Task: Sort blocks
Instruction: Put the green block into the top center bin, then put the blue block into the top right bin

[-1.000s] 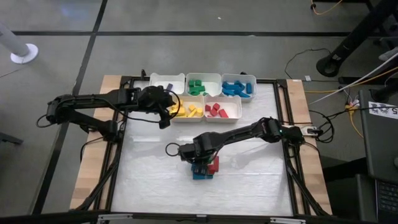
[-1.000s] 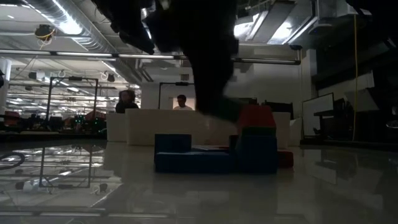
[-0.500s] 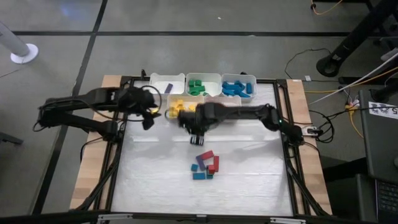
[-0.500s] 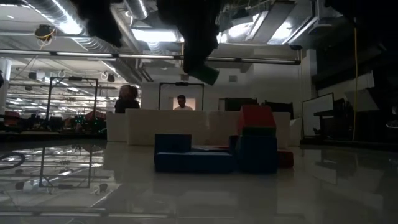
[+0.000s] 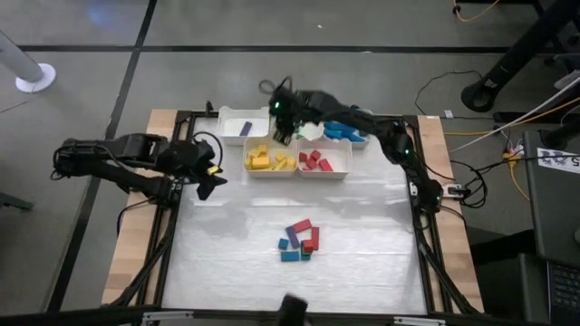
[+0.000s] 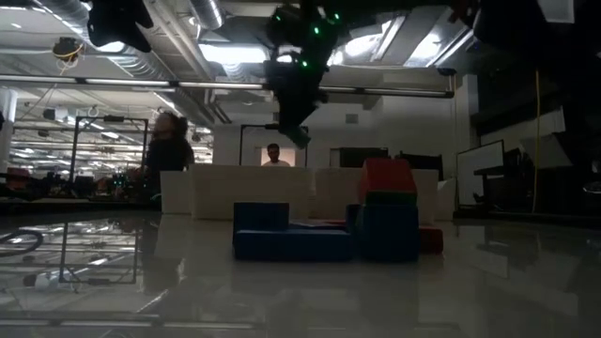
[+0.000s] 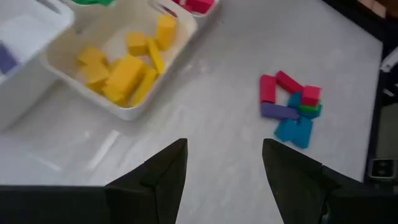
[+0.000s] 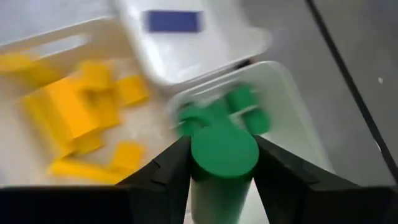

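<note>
I have my right gripper (image 5: 285, 132) over the bins at the far edge of the table, its fingers closed around a green cylinder block (image 8: 222, 152) that sits between them, right above the green bin (image 8: 280, 93) where other green blocks (image 8: 239, 106) already lie. I judge this the delivery step of the sort: the next move calls for me to open those fingers so the cylinder falls inside the bin's walls and not into the yellow bin (image 5: 270, 172) beside it. My left gripper (image 5: 207, 177) waits near the table's left edge, its fingers standing apart and holding nothing. The unsorted blocks (image 5: 299, 241), red, blue, purple and a green one, remain clustered mid-table toward the near edge. A second ago my right gripper was down on that cluster; since then it has swung across to the bins, and my left arm has drawn back from the yellow bin.
</note>
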`<state>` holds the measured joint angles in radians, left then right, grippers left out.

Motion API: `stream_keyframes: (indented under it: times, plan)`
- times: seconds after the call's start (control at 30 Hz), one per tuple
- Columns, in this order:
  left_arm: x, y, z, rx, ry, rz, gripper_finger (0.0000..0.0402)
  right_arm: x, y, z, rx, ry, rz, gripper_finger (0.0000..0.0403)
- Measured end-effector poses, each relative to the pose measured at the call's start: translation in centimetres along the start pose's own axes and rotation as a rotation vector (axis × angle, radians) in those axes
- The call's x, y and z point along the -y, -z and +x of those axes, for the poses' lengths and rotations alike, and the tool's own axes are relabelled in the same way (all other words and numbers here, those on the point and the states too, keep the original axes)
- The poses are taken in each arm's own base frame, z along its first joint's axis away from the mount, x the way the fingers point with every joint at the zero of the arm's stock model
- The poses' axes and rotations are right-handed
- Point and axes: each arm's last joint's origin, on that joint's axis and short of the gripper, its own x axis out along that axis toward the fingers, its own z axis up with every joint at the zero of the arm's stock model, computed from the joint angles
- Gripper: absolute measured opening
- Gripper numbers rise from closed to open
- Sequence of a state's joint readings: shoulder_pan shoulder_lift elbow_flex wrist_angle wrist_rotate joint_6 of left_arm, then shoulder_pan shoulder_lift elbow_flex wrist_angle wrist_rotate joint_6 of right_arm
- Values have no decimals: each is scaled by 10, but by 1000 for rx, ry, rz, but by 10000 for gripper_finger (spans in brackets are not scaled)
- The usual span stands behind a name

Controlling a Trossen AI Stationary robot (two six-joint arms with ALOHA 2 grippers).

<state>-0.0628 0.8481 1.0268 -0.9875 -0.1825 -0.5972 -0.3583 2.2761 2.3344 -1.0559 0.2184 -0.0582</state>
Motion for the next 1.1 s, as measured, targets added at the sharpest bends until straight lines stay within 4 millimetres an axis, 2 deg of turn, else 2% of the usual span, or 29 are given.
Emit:
stream_keyframes:
  times: [0.17,0.37,0.57,0.93,1.1]
  plan:
    - [17,5,23,2,63,30,196,42,1,8,19,16,82,164]
    - [35,13,56,14,124,82,196,67,6,12,13,-37,131,165]
    - [59,24,94,61,206,203,196,65,12,5,-72,-49,217,165]
    - [98,59,168,81,276,492,196,49,47,-21,-467,-137,159,166]
    - [107,75,199,66,283,542,196,36,45,-27,-455,-153,136,166]
